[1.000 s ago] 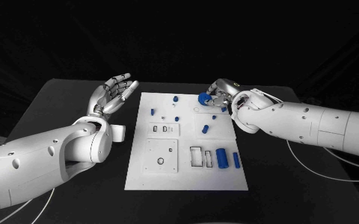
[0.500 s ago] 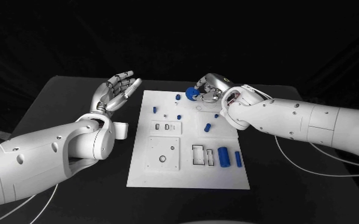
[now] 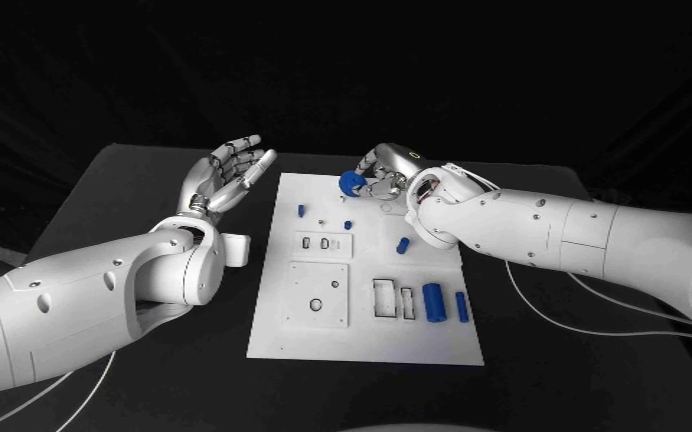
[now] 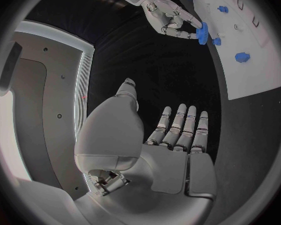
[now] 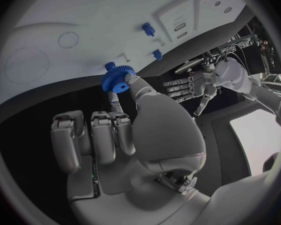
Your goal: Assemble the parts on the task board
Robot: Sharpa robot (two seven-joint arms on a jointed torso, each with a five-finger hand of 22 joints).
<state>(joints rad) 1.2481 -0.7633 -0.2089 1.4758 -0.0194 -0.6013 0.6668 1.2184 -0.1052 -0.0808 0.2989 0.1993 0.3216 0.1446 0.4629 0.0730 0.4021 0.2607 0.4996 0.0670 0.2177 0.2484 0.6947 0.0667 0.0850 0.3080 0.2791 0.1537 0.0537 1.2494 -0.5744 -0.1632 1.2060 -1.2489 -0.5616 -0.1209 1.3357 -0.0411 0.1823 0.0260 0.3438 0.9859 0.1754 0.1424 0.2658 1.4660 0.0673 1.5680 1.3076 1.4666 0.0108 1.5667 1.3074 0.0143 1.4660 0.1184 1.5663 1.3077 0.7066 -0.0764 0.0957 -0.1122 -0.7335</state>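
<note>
The white task board (image 3: pixel 361 337) lies mid-table. My right hand (image 3: pixel 387 172) hovers over the board's far edge and pinches a blue gear (image 3: pixel 351 184) between thumb and fingertip; the right wrist view shows the gear (image 5: pixel 117 78) held just above the board (image 5: pixel 59 45). My left hand (image 3: pixel 224 177) is open, fingers spread, above the table left of the board's far corner. The left wrist view shows that hand (image 4: pixel 178 135) with nothing in it and the gear (image 4: pixel 202 33) in the right hand (image 4: pixel 168 17). Small blue pegs (image 3: pixel 300 210) stand near the far left of the board.
On the board lie a short blue piece (image 3: pixel 402 245), a thick blue cylinder (image 3: pixel 433 303) and a slim blue bar (image 3: pixel 462 306), beside rectangular slots (image 3: pixel 381 297). A square inset with a hole (image 3: pixel 313 297) is at the near left. White cables (image 3: pixel 577 297) trail on the black table at right.
My right hand has carried the blue gear leftward along the board's far edge. The left hand has stayed where it was, open.
</note>
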